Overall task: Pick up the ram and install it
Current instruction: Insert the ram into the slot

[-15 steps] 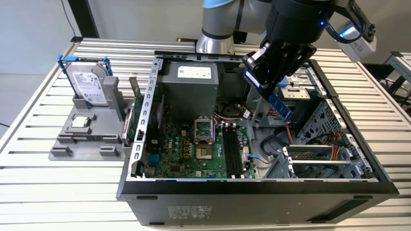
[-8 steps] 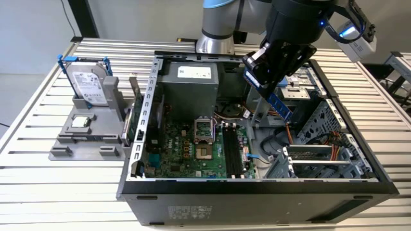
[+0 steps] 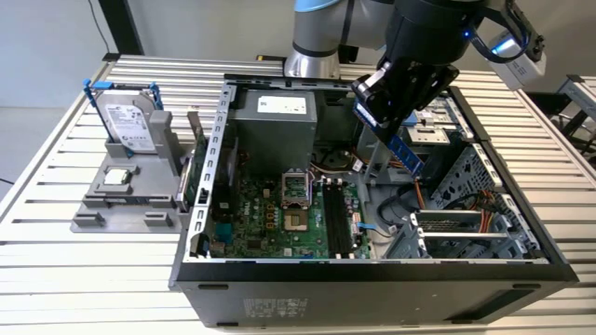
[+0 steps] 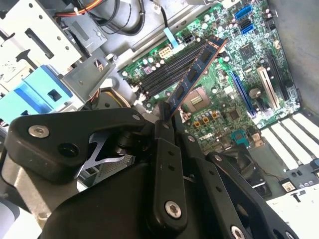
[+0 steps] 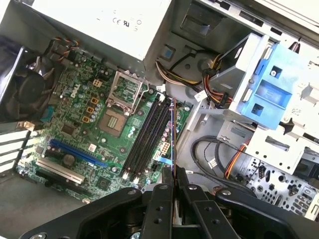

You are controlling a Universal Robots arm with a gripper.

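We've got the gripper [image 3: 389,124] clamped tight around the middle of the ram [image 3: 408,157], mid-air over the open case [image 3: 373,283]. Its long axis slants down toward the exterior view's right, with the memory slots [image 3: 337,220] below, toward the left.

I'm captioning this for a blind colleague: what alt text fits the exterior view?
A robot arm's claw holds the ram, tilted, above the open computer case with its green motherboard. On the exterior view's left, a grey stand carries a hard drive and a CPU chip.
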